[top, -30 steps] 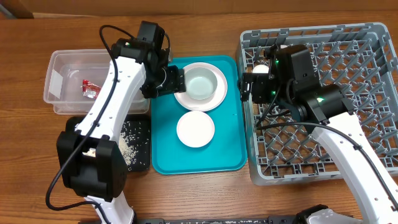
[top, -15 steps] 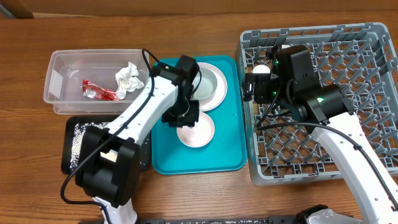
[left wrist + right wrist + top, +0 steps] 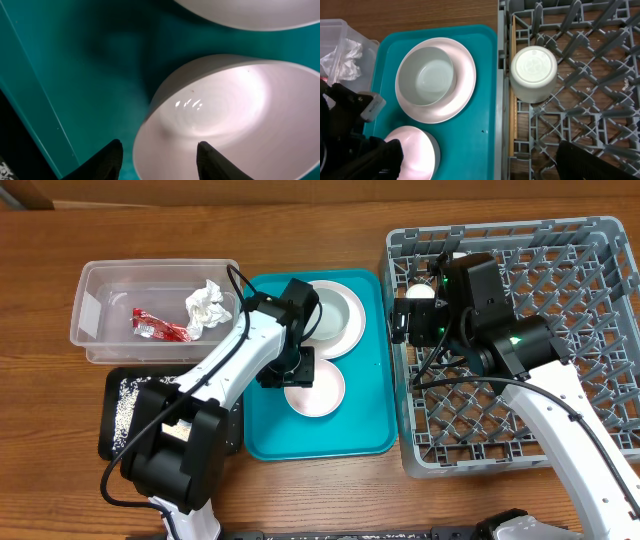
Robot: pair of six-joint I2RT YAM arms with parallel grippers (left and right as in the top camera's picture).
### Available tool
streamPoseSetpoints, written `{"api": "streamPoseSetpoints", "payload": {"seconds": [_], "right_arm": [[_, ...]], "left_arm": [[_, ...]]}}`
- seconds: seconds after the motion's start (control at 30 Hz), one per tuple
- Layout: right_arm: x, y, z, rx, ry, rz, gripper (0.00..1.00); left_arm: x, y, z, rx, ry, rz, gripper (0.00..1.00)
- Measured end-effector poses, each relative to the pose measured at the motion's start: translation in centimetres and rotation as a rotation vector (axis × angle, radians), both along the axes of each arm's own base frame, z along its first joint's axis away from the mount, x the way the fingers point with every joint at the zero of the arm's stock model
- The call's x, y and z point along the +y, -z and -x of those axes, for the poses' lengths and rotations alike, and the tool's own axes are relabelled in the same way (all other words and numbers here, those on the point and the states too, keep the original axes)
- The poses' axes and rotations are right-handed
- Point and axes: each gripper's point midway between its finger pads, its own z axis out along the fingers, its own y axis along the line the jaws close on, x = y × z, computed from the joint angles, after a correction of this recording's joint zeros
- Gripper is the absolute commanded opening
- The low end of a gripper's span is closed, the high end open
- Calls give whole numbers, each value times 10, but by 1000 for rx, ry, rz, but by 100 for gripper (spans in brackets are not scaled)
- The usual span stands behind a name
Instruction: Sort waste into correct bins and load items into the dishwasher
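Observation:
A small white bowl (image 3: 318,390) sits on the teal tray (image 3: 265,430), in front of a white plate (image 3: 345,335) that holds a pale bowl (image 3: 327,312). My left gripper (image 3: 291,370) is open at the small bowl's left edge. In the left wrist view its fingers (image 3: 159,152) straddle the bowl's rim (image 3: 225,110). My right gripper (image 3: 398,320) is open and empty over the left edge of the grey dishwasher rack (image 3: 560,430). An upside-down white cup (image 3: 533,70) stands in the rack's far-left corner.
A clear bin (image 3: 100,290) at the left holds crumpled paper (image 3: 205,304) and a red wrapper (image 3: 155,327). A black tray (image 3: 125,405) with white crumbs lies in front of it. The plate (image 3: 465,75) and small bowl (image 3: 415,152) also show in the right wrist view.
My left arm has swung from beside the plate, near the bin, across the tray to the small bowl's left edge. The crumpled paper in the bin is now uncovered. The right arm has not moved.

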Motion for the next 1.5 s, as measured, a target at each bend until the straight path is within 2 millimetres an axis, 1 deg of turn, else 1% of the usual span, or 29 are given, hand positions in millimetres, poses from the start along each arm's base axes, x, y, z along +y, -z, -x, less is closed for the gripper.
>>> {"api": "streamPoseSetpoints", "payload": {"seconds": [0.1,0.13,0.27,0.33,0.37,0.6,0.77,0.8,0.87,1.0,1.1,1.13,1.27,1.37,1.5], "right_arm": [[0,0,0,1,0,0,100],[0,0,0,1,0,0,100],[0,0,0,2,0,0,100],[0,0,0,2,0,1,100],[0,0,0,2,0,0,100],[0,0,0,3,0,1,100],[2,1,2,9,-9,-8,99],[4,1,3,16,-16,-17,88],[8,4,9,40,-48,-32,72],[15,14,32,148,-87,-72,70],[20,20,49,227,-114,-101,64],[22,21,53,247,-124,-113,58],[31,23,62,285,-160,-164,41],[36,29,66,305,-176,-192,41],[37,37,71,336,-183,-201,41]], "left_arm": [[1,7,2,0,0,-1,49],[1,10,3,-1,0,-1,47],[5,21,10,13,-13,-9,19],[7,24,14,24,-11,-17,8],[8,25,15,26,-15,-20,4],[5,21,15,27,-11,-5,4],[6,7,14,43,-11,-17,4],[6,2,13,46,-11,-18,4],[3,-7,8,35,-11,-12,4],[-9,-26,-4,6,-8,38,4],[-20,-35,-9,-3,1,93,4],[-22,-37,-9,-3,5,108,4],[-33,-41,-7,15,16,168,4],[-38,-42,-4,30,19,198,4],[-41,-43,-2,40,19,220,4]]}}
